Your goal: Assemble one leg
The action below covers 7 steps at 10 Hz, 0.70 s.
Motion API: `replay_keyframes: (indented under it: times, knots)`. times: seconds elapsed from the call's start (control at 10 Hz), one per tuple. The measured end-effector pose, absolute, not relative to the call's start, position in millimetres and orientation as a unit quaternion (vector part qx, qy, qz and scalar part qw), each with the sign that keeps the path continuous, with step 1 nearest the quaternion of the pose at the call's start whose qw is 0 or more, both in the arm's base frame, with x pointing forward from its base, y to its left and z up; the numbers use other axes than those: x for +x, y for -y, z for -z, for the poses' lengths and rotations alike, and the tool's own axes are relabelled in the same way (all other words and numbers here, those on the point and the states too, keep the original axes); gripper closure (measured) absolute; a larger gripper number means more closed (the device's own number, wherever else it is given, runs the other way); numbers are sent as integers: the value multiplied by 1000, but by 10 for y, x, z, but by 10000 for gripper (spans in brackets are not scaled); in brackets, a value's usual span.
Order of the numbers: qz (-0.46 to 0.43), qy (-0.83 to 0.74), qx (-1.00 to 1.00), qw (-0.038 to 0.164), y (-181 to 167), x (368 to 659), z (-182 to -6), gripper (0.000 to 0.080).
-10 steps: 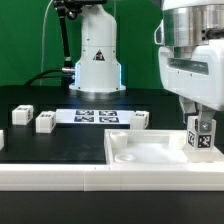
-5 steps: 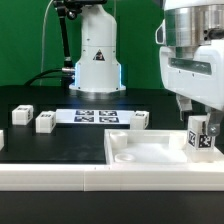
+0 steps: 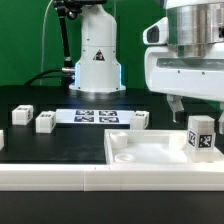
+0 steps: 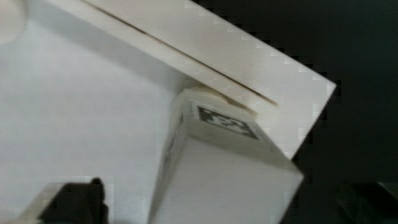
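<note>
Upright now, the leg (image 3: 200,135) is a small white plastic block with a black-and-white tag, standing in the glossy raised-rim tabletop (image 3: 150,152). My gripper (image 3: 192,108) hangs above it, fingers spread, touching nothing.

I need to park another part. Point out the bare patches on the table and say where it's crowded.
Free: the black table in front of the loose legs, up to the tabletop. The tabletop's middle floor is also bare. Crowded: the strip with the marker board, and the tabletop's corner where a leg stands under the gripper.
</note>
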State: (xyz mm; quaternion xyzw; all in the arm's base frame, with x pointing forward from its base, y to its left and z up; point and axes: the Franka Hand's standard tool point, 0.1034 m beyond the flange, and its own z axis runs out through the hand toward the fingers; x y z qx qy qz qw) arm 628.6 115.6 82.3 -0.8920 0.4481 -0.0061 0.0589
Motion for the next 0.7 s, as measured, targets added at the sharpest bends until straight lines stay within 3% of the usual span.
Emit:
replay_keyframes:
  times: [0.2,0.7]
  knots:
    - [13,-339,-939,55,-1154,6284,-815,151]
    - [13,-91,-996,21,-1192,6269,-798,151]
